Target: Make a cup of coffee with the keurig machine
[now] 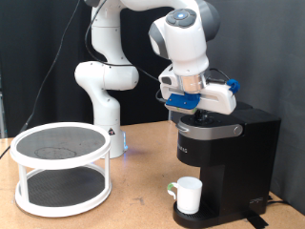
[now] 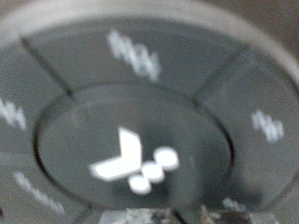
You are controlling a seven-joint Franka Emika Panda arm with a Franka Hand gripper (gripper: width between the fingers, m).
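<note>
The black keurig machine (image 1: 221, 162) stands at the exterior view's right, its lid down. The white cup (image 1: 187, 196) sits on its drip tray under the spout, handle towards the exterior view's left. My gripper (image 1: 193, 108) is pressed down right on top of the machine's control panel; its fingers are just below the hand. The wrist view is filled by the grey round control panel (image 2: 140, 121), very close and blurred, with a lit white logo button (image 2: 131, 163) in its middle and white cup-size marks around it. No pod shows.
A white two-tier round rack with dark mesh shelves (image 1: 60, 167) stands on the wooden table at the exterior view's left. The arm's white base (image 1: 105, 105) is behind it. A dark curtain forms the backdrop.
</note>
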